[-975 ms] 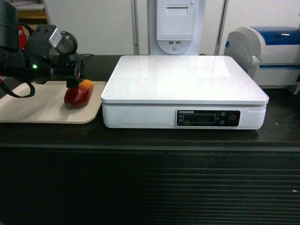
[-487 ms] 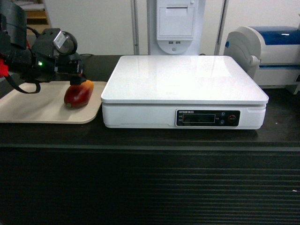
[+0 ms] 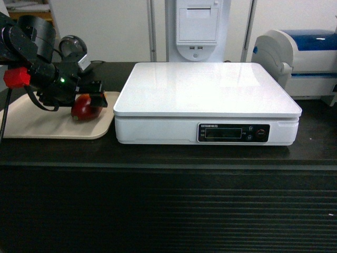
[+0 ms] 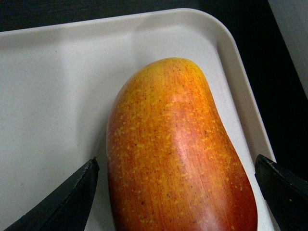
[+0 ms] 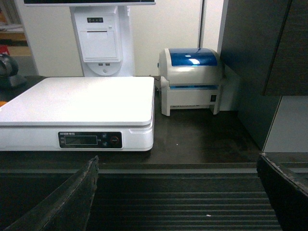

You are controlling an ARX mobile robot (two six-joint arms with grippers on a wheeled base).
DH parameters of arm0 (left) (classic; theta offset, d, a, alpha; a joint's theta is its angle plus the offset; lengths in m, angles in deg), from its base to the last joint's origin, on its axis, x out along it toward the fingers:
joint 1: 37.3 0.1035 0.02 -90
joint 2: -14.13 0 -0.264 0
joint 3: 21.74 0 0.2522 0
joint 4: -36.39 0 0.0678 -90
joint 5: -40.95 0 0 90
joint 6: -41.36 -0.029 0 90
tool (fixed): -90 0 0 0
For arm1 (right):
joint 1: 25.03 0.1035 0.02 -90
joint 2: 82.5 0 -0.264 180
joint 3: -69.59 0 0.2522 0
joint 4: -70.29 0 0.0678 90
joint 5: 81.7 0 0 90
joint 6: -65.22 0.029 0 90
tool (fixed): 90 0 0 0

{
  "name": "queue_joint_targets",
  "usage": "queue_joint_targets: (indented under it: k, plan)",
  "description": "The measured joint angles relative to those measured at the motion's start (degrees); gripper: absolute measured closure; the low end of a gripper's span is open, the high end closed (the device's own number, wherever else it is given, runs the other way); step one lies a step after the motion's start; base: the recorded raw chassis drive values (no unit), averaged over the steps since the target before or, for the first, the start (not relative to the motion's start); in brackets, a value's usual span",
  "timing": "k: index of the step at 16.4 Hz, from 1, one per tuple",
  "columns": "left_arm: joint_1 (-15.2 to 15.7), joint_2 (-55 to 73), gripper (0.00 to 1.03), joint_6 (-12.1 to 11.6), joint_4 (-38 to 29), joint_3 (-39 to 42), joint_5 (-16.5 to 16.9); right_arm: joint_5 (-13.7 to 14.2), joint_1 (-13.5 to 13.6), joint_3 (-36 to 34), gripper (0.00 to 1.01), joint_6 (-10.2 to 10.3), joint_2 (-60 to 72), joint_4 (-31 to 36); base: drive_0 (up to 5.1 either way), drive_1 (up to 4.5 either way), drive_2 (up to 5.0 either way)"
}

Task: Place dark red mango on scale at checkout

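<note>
Since a second earlier I had lowered the left gripper [image 4: 175,192] around the mango [image 4: 178,154], which lay on the tray [image 3: 31,124] left of the scale [image 3: 208,92]. Its jaws stood wide, straddling the fruit across its long axis, not yet closed; the right gripper [image 5: 178,192], also open, hung well away.

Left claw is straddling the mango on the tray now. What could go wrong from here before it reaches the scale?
1. The glossy, rounded dark red mango sits between the open left claw fingers; its smooth tapered skin may slip when squeezed.
2. The mango lies close to the beige tray's raised rim, so one finger could catch the rim.
3. The flat white scale stands higher than the tray, right beside it; a low carry could knock the fruit against its edge.
</note>
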Motion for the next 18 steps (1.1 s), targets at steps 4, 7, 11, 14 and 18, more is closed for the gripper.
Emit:
queue_joint_targets:
  k: [4,7,11,14,18]
  plan:
    - [-0.1,0.8,0.35,-2.7,1.7,-0.5,-1.5,0.0,0.0,0.0,0.03,0.0,0.0,0.0,0.0,0.0,0.0]
    - [0.2,0.8,0.42,-3.0,1.5,-0.6,-1.7,0.0,0.0,0.0,0.03,0.0,0.0,0.0,0.0,0.0,0.0]
    - [0.2,-3.7,0.42,-2.9,-2.2,3.9,-1.1,0.0,0.0,0.0,0.03,0.0,0.0,0.0,0.0,0.0,0.0]
    - [-1.8,-13.3,0.42,-0.9,-7.0,5.2,0.0,0.0,0.0,0.0,0.03,0.0,0.0,0.0,0.0,0.0,0.0]
    - [-8.5,-20.2,0.42,2.3,-10.2,5.1,1.8,0.0,0.0,0.0,0.03,0.0,0.0,0.0,0.0,0.0,0.0]
